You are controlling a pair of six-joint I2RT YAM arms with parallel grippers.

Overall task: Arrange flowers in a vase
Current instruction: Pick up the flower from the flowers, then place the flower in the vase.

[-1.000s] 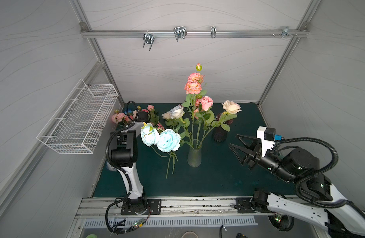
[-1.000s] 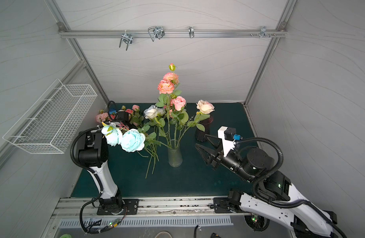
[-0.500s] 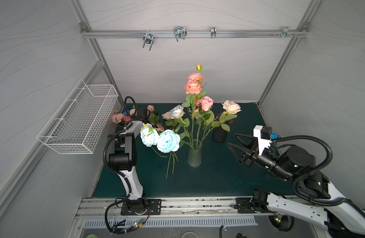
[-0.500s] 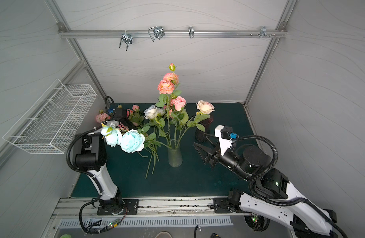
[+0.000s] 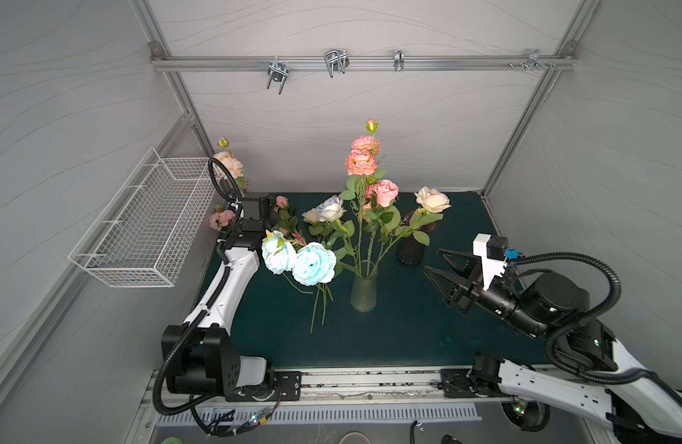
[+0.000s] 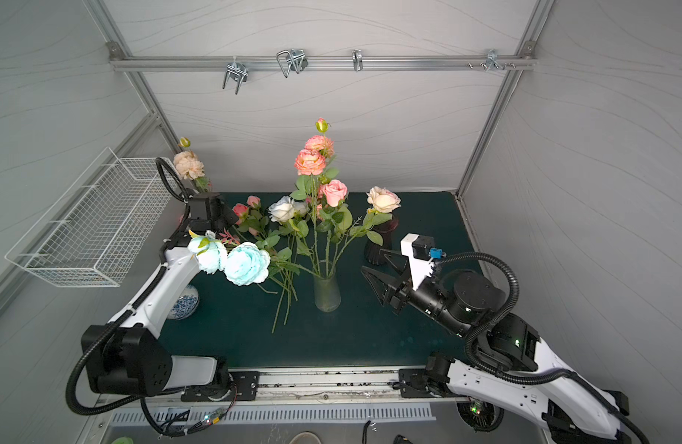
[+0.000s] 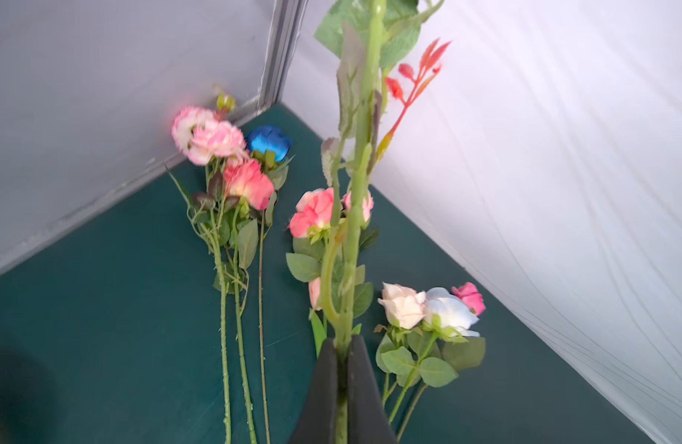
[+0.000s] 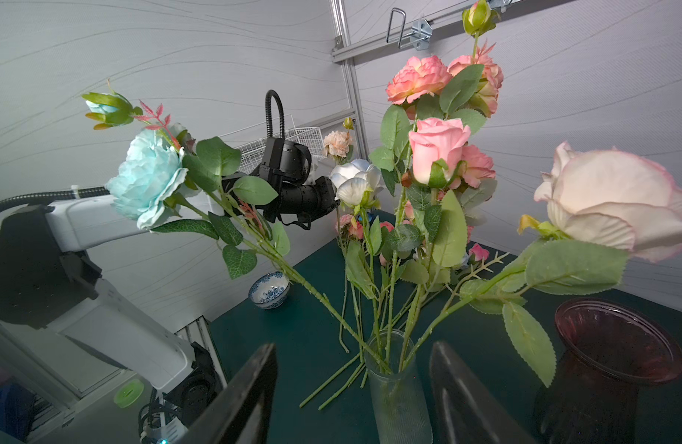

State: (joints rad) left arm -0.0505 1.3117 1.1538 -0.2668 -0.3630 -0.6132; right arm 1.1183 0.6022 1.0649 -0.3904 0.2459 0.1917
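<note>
My left gripper (image 7: 342,343) is shut on the green stem (image 7: 356,215) of a peach flower (image 5: 228,164), held up in the back left corner. Below it lie more flowers on the green mat, among them pink blooms (image 7: 212,134) and a deep blue rose (image 7: 269,142). The clear glass vase (image 5: 363,289) holds several flowers: peach-pink blooms (image 5: 360,161), a pink rose (image 5: 385,192), a cream rose (image 5: 431,200) and pale blue blooms (image 5: 312,263) leaning left. My right gripper (image 5: 432,260) stands open just right of the vase (image 8: 399,388), holding nothing.
A dark red vase (image 5: 410,250) stands behind the right gripper. Near the left arm sits a blue-and-white bowl (image 6: 183,303). Loose stems (image 5: 317,307) lie left of the glass vase. A wire basket (image 5: 151,226) hangs on the left wall.
My left gripper has shut on the stem and lifted the peach flower off the mat toward the back corner. The right arm has edged slightly toward the vase, jaws unchanged.
</note>
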